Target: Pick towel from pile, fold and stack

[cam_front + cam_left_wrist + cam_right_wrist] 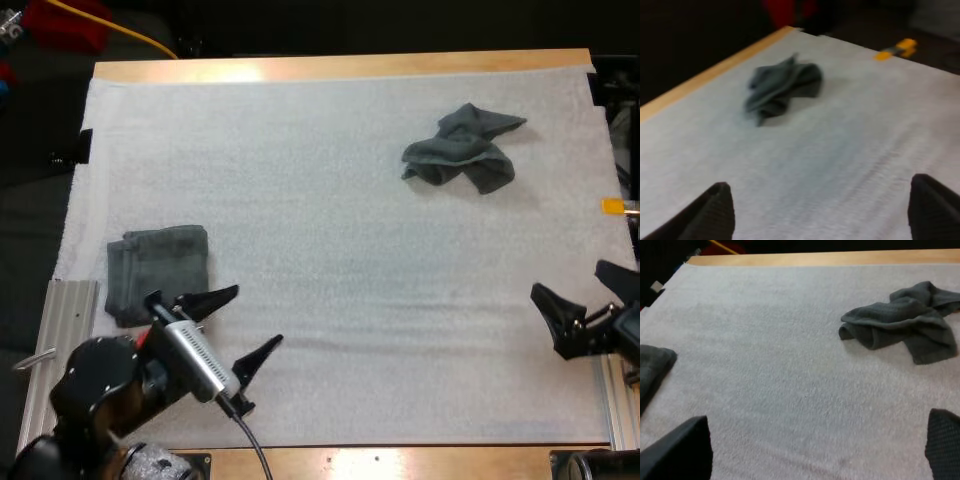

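Note:
A crumpled dark grey-green towel (463,148) lies on the white mat at the far right; the wrist views show it too (781,88) (905,320). A folded towel (158,270) rests flat near the mat's left edge, and its corner (652,367) shows in the right wrist view. My left gripper (240,322) hovers open just right of the folded towel, fingers (715,212) wide apart with nothing between them. At the mat's right edge my right gripper (582,292) is open and empty, well short of the crumpled towel.
The wooden table edge (340,66) runs along the far side of the mat (340,260). A metal rail (60,330) lies by the left edge of the mat, and another (620,400) at the right.

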Controlling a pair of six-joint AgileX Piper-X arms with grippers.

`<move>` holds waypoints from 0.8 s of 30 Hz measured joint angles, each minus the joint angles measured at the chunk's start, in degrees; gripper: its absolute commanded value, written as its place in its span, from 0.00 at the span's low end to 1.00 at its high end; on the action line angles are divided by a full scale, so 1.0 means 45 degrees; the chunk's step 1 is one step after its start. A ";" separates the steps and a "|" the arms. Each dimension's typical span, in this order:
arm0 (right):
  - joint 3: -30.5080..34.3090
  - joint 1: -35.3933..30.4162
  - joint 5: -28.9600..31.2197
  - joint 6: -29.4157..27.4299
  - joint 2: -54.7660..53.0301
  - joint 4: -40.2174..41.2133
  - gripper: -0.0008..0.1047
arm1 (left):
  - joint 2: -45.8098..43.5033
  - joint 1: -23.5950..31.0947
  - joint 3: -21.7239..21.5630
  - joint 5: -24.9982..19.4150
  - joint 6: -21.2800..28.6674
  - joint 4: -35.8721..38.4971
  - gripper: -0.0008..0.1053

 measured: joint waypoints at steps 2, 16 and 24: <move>-0.0083 0.0096 -0.0047 0.0141 0.0435 -0.0139 0.80 | 0.0420 -0.0336 -0.0113 0.0000 0.0000 0.0000 0.66; -0.0086 0.1211 0.1009 0.4001 0.4720 -0.3551 0.80 | 0.1901 -0.1166 -0.0216 -0.1052 0.0000 -0.0020 0.66; -0.0086 0.1332 0.2014 0.5694 0.6489 -0.5078 0.80 | 0.1901 -0.1166 -0.0216 -0.1141 0.0000 -0.0635 0.66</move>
